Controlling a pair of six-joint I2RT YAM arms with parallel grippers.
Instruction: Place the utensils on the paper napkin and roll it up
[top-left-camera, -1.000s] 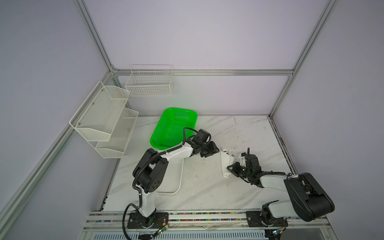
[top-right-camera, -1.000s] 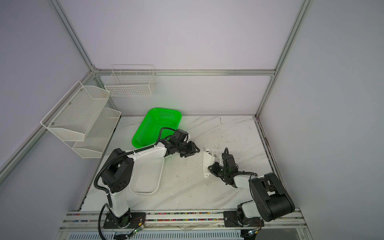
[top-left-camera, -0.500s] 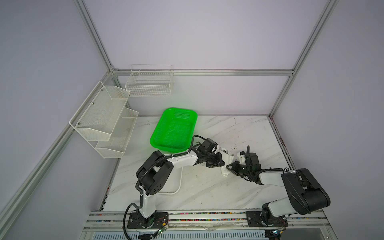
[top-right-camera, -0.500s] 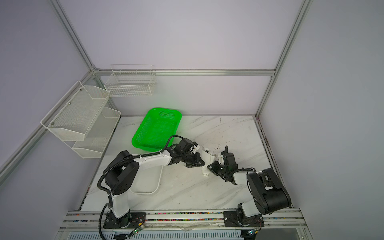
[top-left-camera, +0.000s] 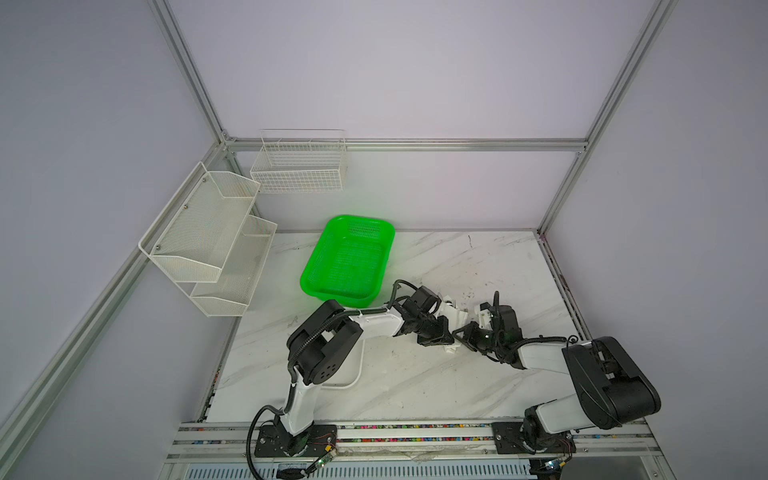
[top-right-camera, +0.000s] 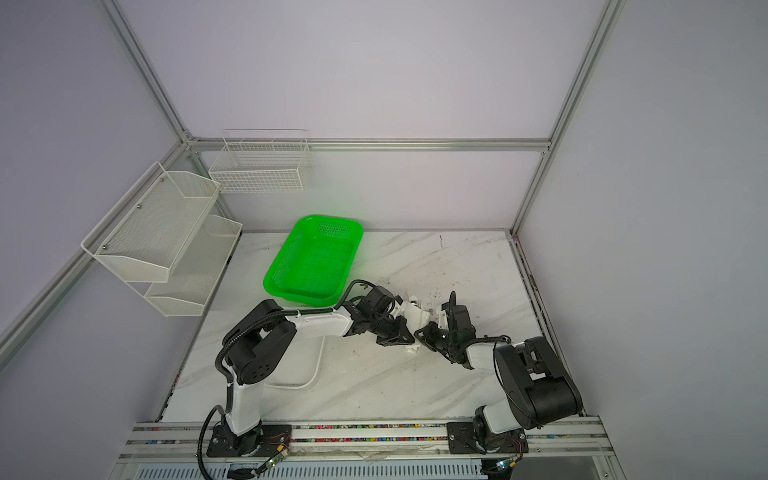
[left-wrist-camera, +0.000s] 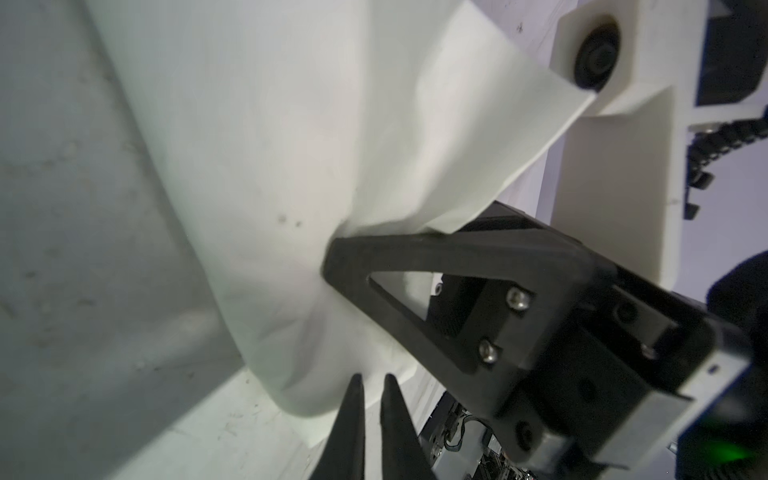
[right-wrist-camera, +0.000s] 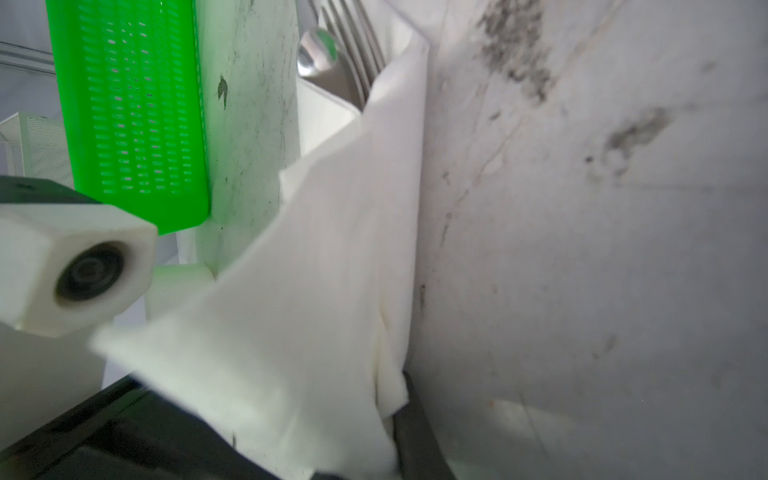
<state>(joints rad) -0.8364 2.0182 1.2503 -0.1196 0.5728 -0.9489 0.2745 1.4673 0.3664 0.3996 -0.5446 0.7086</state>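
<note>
Two end effectors meet at the paper napkin (top-left-camera: 456, 321), low over the marble desk (top-left-camera: 415, 386). The napkin is white, thin and soft. It is folded over into a loose, long bundle with many creases, and one flap of it stands free instead of lying flat. The utensils come out of the end of the bundle that is farthest from the right end effector (left-wrist-camera: 334, 255): the tines of a fork (right-wrist-camera: 353, 41) and the shiny bowl of a spoon (right-wrist-camera: 314, 52), both silver. A knife I cannot make out.

The right end effector is clamped on the napkin, and the paper puckers around its black fingertip. The left end effector (left-wrist-camera: 372, 380) is just beside it, at the lower fold of the bundle. Its fingers (left-wrist-camera: 353, 419) are nearly together, with only a thin slit, and I cannot tell if paper is caught between them.

Both arms are stretched low, with the forearms almost level with the desk, and the two wrists face each other across the napkin. Behind the left end effector lies a green basket (top-left-camera: 349, 257). A white tray (top-left-camera: 360, 365) shows partly under the left arm.
</note>
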